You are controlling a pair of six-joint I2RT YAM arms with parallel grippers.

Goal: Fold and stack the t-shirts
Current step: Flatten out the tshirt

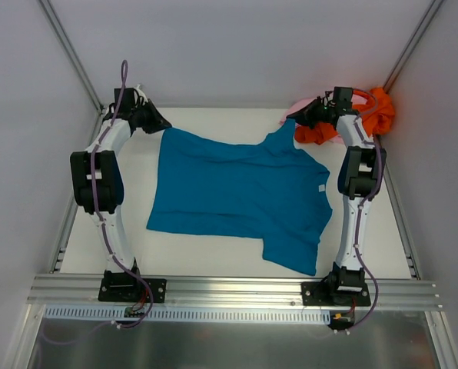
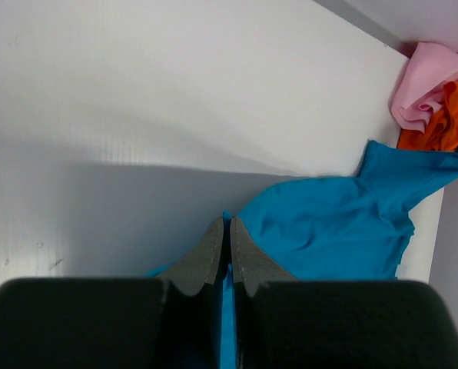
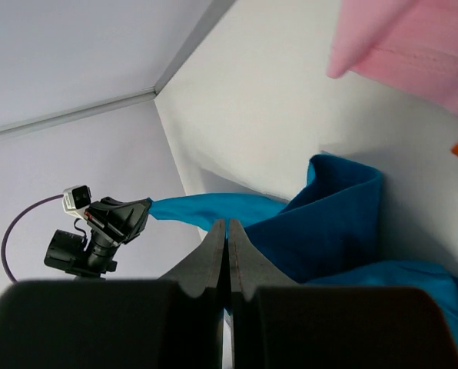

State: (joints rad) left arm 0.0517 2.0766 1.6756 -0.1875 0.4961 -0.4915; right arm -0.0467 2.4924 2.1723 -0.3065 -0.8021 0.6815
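Outstretched forward, end effectors [image 1: 164, 123] [image 1: 295, 121] pinch teal t-shirt [image 1: 237, 192] far edge.

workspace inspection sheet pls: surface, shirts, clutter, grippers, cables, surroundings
surface: white table, bare around the spread shirt
job's things: teal t-shirt spread open and unfolded, white neck tag showing; orange t-shirt and pink t-shirt bunched together in the far right corner, unfolded
clutter: nothing seen
grippers: left gripper shut on the teal t-shirt's far left corner; right gripper shut on its far right sleeve
cables: purple cables run along both arms to their bases, clear of the cloth
surroundings: plain white walls on three sides; metal rail along the near edge carrying both bases
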